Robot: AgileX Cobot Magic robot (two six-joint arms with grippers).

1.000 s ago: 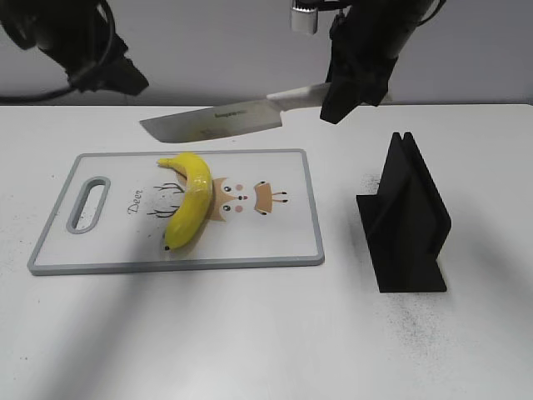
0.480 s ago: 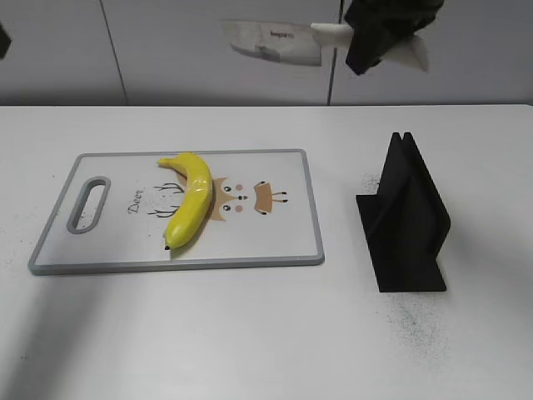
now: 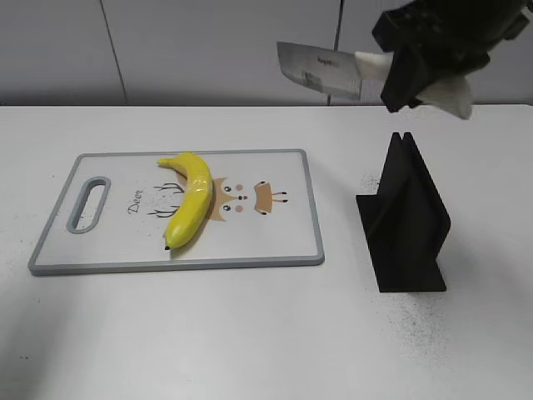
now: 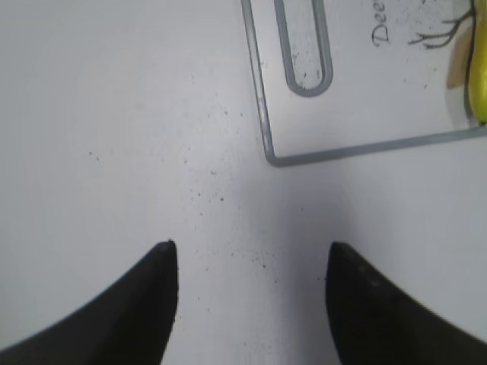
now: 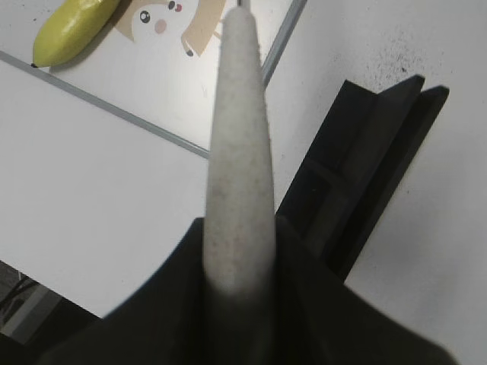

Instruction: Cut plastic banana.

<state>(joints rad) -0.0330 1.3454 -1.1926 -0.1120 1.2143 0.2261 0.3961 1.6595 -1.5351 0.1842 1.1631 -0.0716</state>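
Observation:
The plastic banana [image 3: 190, 200] is bright yellow and whole, lying on the white cutting board [image 3: 275, 242]; its lower end shows in the right wrist view [image 5: 72, 26] and an edge in the left wrist view [image 4: 478, 72]. My right gripper [image 3: 404, 71] is shut on the white handle [image 5: 240, 152] of a knife and holds it high at the back right, above the black knife stand [image 3: 404, 217]. The blade [image 3: 321, 71] points left. My left gripper [image 4: 249, 255] is open and empty over bare table left of the board, out of the exterior view.
The cutting board has a grey rim, a handle slot [image 3: 89, 202] at its left end and a deer drawing. The black stand also shows in the right wrist view [image 5: 365, 160]. Dark specks dot the white table around the stand.
The right gripper has lifted the knife away from above the banana and carried it up and to the right, over the stand. The left arm has left the exterior view.

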